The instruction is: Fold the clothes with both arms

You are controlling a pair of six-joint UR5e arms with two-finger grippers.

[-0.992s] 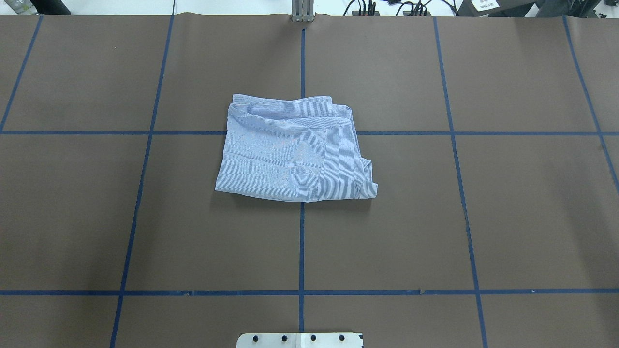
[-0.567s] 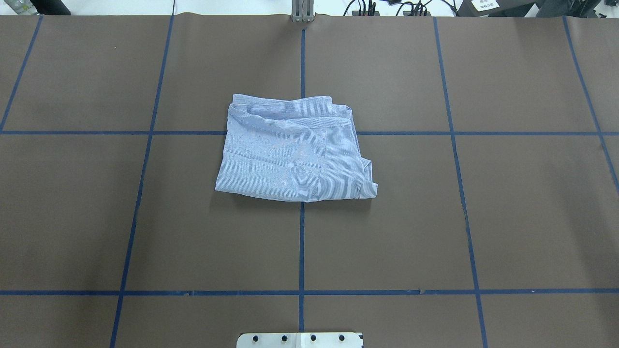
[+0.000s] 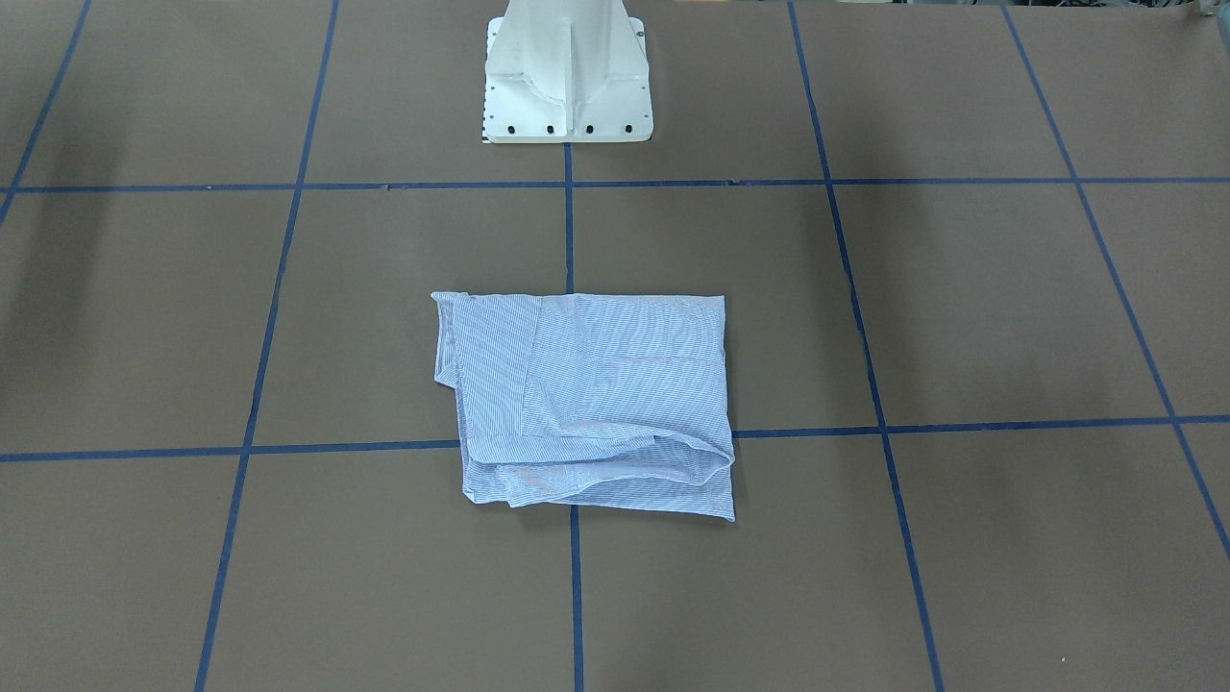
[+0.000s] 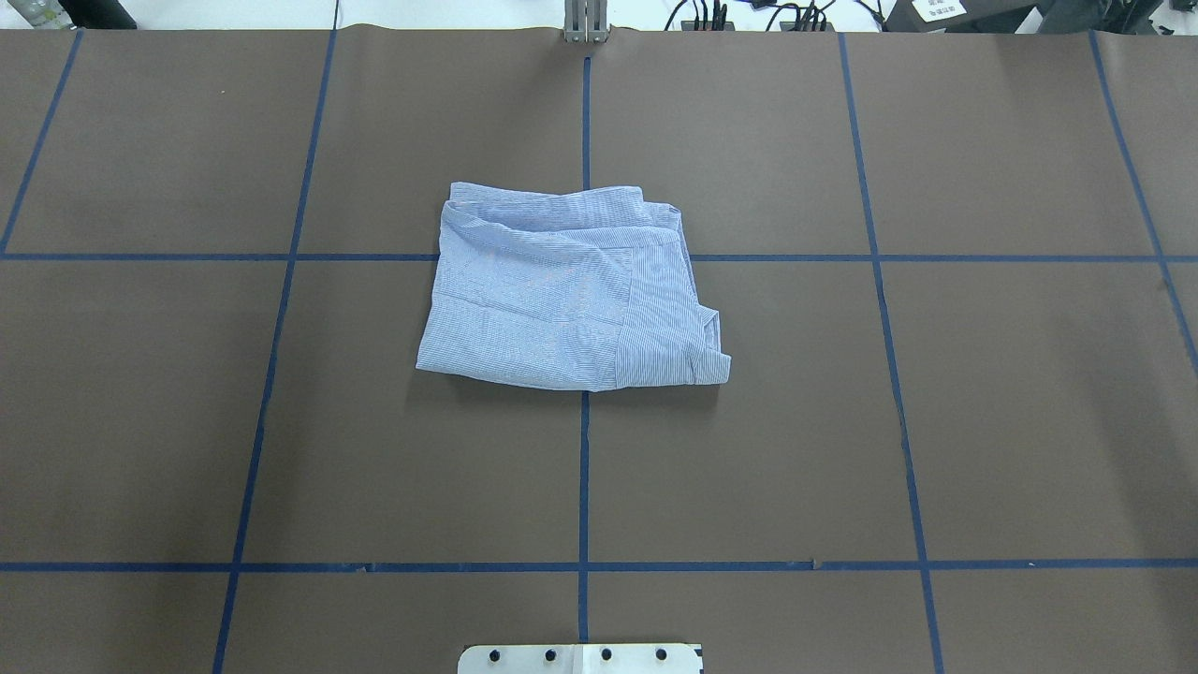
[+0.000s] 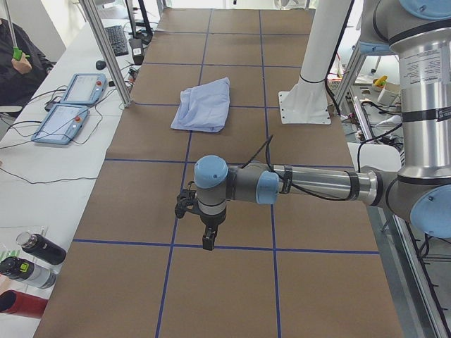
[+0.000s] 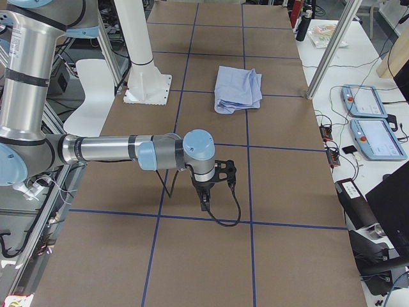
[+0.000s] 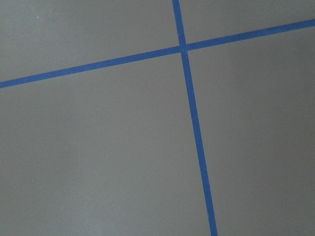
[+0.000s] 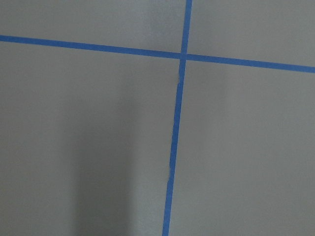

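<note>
The shirt [image 4: 571, 290] may spring open because its layers lie loose; the fingers of left gripper [image 5: 208, 238] and right gripper [image 6: 204, 200] I cannot tell

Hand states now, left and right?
Left hand: cannot be told, seen only from the side.
Right hand: cannot be told, same reason.

Brown table [image 4: 1029, 421], blue tape grid [image 4: 583, 468]; folded striped shirt [image 4: 562, 300] mid-table, white pedestal base [image 3: 567, 77] apart from it
</note>
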